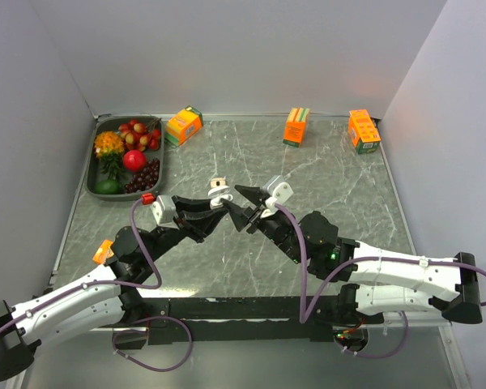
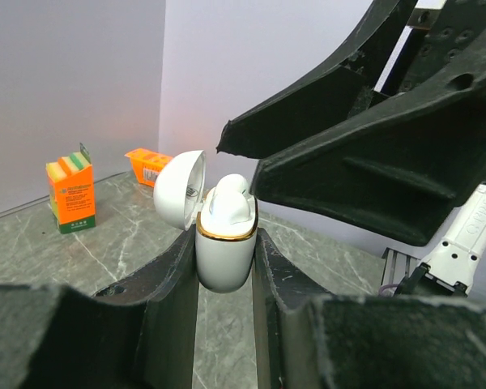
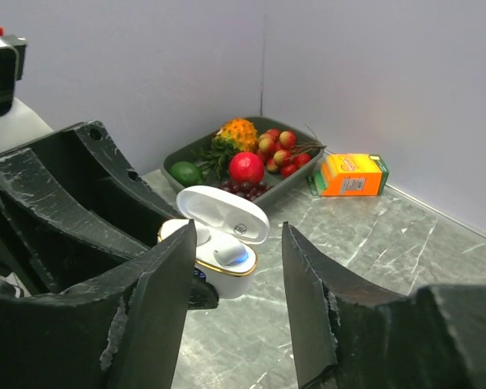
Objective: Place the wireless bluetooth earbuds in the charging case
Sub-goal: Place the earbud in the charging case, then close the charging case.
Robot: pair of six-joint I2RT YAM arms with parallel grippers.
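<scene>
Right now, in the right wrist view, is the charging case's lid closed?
No: the lid stands swung open above the white charging case.

Three orange cartons (image 1: 184, 126), one fruit tray (image 1: 92, 166), one charging case (image 2: 223, 258)

Fruit tray (image 1: 91, 167), three orange cartons (image 1: 296, 126), marble table (image 1: 332, 174)

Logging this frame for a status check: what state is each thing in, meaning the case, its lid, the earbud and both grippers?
charging case: upright, clamped between the left gripper's fingers.
lid: hinged open.
earbud: in the case, top above the rim.
left gripper: shut on the charging case.
right gripper: open, holding nothing.
</scene>
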